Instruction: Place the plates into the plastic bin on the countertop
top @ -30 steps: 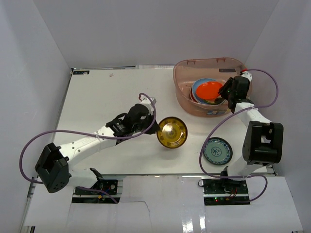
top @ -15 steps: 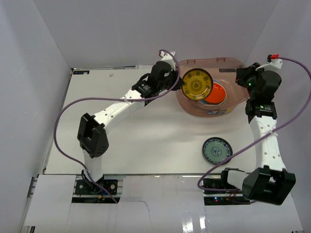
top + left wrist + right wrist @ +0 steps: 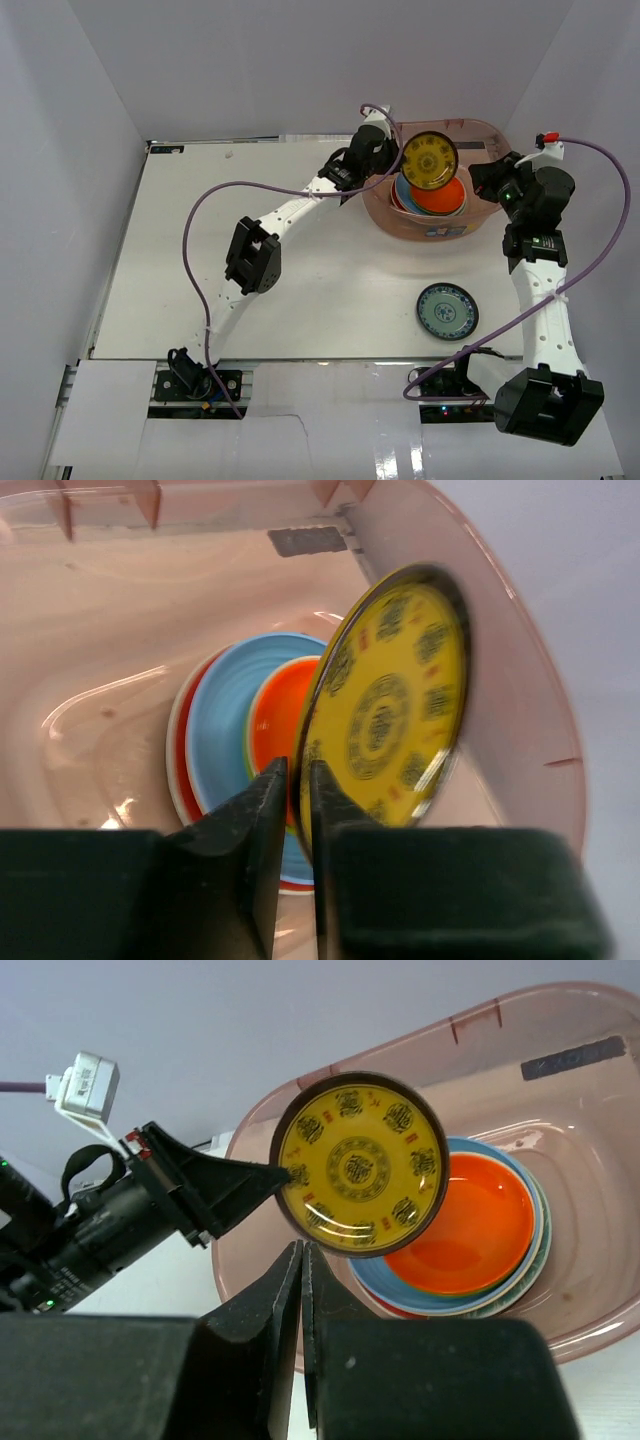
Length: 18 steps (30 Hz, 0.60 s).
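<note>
Left gripper (image 3: 400, 163) pinches the amber plate (image 3: 430, 160) by its 9 o'clock edge, tilted over the stacked plates (image 3: 452, 198) in the bin (image 3: 475, 126); right gripper (image 3: 487, 180), pressed together, sits at the bin's 3 o'clock; a patterned plate (image 3: 447, 311) lies on the surface (image 3: 180, 230) at 6 o'clock.

One plastic bin (image 3: 470, 124) and at least five plates (image 3: 447, 311).

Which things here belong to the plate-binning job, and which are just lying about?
Job: yellow plate, held by left hand; bin; plate stack inside; blue-green plate on table.
Lying about: dark strip at table's far left corner.
</note>
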### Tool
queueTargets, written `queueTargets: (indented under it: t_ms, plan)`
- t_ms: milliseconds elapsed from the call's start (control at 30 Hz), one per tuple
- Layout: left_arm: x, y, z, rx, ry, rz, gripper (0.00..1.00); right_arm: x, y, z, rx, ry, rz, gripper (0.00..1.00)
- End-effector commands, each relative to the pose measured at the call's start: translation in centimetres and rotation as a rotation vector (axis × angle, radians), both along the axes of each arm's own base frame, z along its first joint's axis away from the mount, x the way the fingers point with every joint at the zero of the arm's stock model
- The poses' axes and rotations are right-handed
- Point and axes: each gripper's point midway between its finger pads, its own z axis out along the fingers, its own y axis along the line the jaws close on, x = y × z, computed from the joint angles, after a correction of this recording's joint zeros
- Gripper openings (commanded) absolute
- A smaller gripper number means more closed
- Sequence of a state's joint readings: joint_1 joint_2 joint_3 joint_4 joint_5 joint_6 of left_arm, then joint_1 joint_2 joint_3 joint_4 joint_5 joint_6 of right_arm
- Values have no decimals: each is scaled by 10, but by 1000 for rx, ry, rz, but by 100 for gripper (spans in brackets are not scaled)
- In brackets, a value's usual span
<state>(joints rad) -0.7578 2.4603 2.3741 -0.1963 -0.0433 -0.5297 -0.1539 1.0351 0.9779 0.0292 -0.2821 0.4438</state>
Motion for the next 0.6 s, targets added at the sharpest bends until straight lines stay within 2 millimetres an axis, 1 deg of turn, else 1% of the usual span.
queueTargets:
  t_ms: [0,67,100,133,167,200,233,267,300,333,367,400,433,467,500,533,567]
  plan:
    - [-2,-6,77,-148,-139,-41,29,-4,10,19,9,-54,52,8]
    - [-11,-11,84,-157,-141,-96,46,-3,10,18,18,-52,53,8]
    - [-13,-10,88,-157,-145,-102,60,-3,12,18,26,-56,59,8]
    - [-18,-7,104,-164,-166,-111,66,-3,13,17,32,-53,61,8]
    - [-24,-6,114,-169,-178,-130,71,-3,14,17,38,-53,67,8]
    - [-28,-4,118,-166,-182,-140,77,-4,16,15,45,-51,82,8]
    - [-38,4,145,-181,-216,-152,80,-5,17,14,45,-50,88,9]
    - [-45,9,154,-183,-221,-160,82,-6,18,13,46,-48,93,9]
    - [-52,11,145,-163,-196,-181,83,-7,18,7,48,-36,91,9]
    - [-61,15,147,-154,-191,-194,83,-8,18,5,49,-34,91,9]
    - [-79,30,177,-173,-219,-202,82,-12,19,7,47,-40,91,9]
    - [-91,31,139,-117,-145,-217,80,-13,21,5,49,-37,103,9]
    - [-105,36,131,-101,-122,-226,78,-15,23,1,49,-30,112,10]
    - [-127,51,152,-117,-142,-235,77,-18,24,0,48,-32,120,11]
    - [-146,51,138,-94,-114,-244,76,-21,27,-3,49,-26,140,11]
    - [-162,59,81,-18,-19,-239,76,-23,30,-6,49,-22,151,11]
    - [-177,64,67,-2,5,-238,76,-28,31,-11,51,-16,157,12]
